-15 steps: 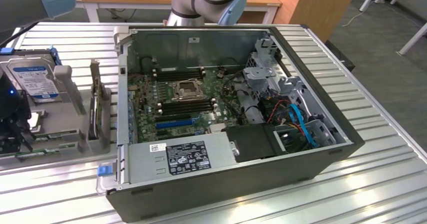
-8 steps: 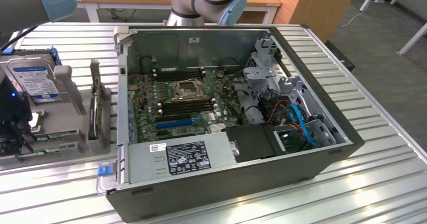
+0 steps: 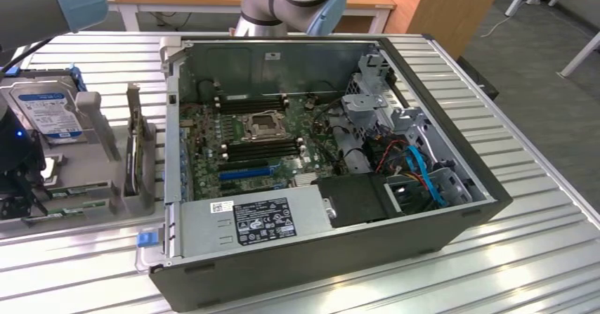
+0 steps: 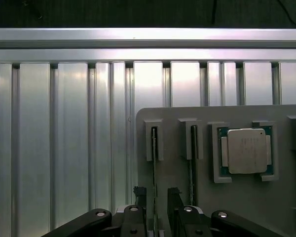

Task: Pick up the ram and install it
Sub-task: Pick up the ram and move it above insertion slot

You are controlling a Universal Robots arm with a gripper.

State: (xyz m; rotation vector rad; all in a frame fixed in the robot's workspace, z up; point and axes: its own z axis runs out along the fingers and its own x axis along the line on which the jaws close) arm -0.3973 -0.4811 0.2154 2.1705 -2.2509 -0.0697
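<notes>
Straddling the ram (image 4: pixel 153 163), the gripper (image 4: pixel 156 193) holds its fingers (image 4: pixel 173 197) apart, one on each side of the thin board, which stands on edge in a slot of the grey holder (image 4: pixel 266 195). A second stick (image 4: pixel 192 163) stands in the next slot, and beside it lies the silver processor (image 4: pixel 246 150), its engraved lettering too faint to read. In the exterior view, the hard drive (image 3: pixel 47 110) carries a blue-and-white label, and the power supply (image 3: pixel 253 223) inside the open computer case (image 3: pixel 328 272) carries a black-and-white one; neither print is legible

Base of hand (image 4: pixel 156 194) beyond edge
</notes>
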